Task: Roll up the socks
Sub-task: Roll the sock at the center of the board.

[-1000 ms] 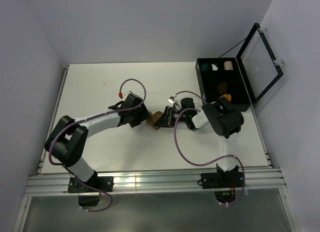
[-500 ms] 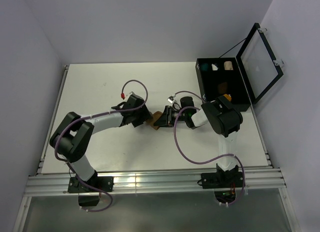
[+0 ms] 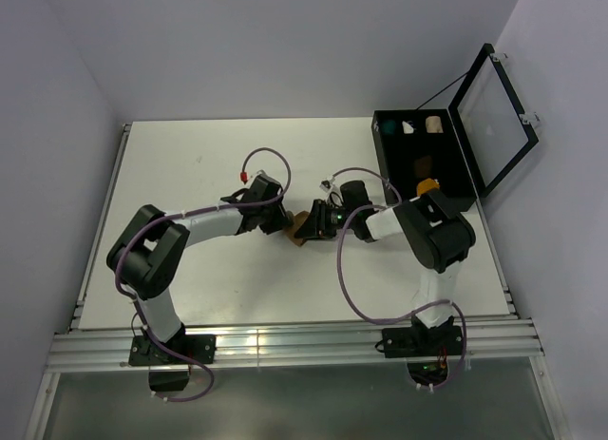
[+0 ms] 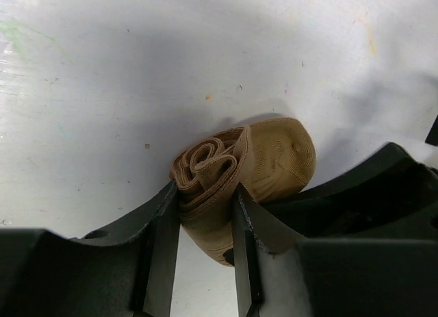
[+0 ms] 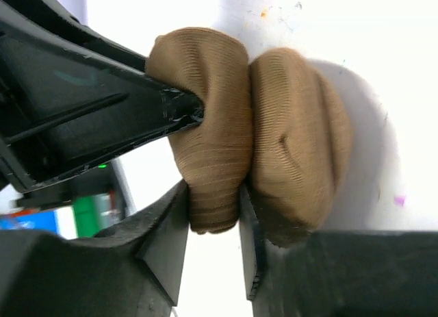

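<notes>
Lying mid-frame, the rolled tan fabric sock [image 4: 263, 163] is pinched from opposite sides by the left gripper [image 4: 205, 197] and right gripper [image 5: 213, 194], both nearly closed on it.

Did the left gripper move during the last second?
Yes. The left gripper, shut on the tan sock, has shifted slightly right across the table, toward the black case.

The tan sock [image 4: 274, 159], ribbed knit, is rolled into a tight spiral and rests on the table [image 3: 190, 174] near centre. The dark brown sock [image 3: 425, 162] and mustard-orange sock [image 3: 428, 185] sit in the black case [image 3: 378, 150].
</notes>
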`<state>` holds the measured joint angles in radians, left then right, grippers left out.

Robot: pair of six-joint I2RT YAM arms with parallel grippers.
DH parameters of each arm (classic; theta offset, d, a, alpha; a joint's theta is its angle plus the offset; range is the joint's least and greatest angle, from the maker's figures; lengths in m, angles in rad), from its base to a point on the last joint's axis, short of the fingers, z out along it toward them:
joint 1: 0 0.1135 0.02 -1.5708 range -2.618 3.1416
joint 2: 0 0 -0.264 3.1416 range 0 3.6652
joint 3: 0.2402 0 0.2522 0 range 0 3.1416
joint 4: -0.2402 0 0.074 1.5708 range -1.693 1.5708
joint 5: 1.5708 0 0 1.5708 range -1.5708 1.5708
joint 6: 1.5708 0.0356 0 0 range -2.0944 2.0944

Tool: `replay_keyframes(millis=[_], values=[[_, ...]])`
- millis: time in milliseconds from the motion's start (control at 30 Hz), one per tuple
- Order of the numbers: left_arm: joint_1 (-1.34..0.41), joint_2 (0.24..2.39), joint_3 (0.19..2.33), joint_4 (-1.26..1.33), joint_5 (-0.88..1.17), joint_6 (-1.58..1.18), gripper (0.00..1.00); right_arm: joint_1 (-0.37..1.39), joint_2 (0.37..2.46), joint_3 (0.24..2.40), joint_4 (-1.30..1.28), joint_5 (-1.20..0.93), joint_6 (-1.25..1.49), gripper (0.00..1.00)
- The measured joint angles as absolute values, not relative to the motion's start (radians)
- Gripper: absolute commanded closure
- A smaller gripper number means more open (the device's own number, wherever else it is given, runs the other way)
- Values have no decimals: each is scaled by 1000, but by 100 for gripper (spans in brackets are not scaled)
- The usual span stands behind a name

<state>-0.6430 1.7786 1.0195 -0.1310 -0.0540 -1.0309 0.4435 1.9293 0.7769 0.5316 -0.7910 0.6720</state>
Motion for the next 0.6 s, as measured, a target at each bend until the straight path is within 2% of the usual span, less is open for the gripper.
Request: replay_keyframes(millis=[100, 433, 600], values=[[-648, 1780, 1025, -138, -55, -1021, 65, 467, 1841, 776, 415, -681, 591, 52], [-661, 1782, 1045, -167, -68, -984, 65, 588, 1540, 776, 171, -241, 369, 46], [-664, 1785, 1053, -180, -68, -979, 65, 733, 1520, 804, 128, -64, 269, 45]])
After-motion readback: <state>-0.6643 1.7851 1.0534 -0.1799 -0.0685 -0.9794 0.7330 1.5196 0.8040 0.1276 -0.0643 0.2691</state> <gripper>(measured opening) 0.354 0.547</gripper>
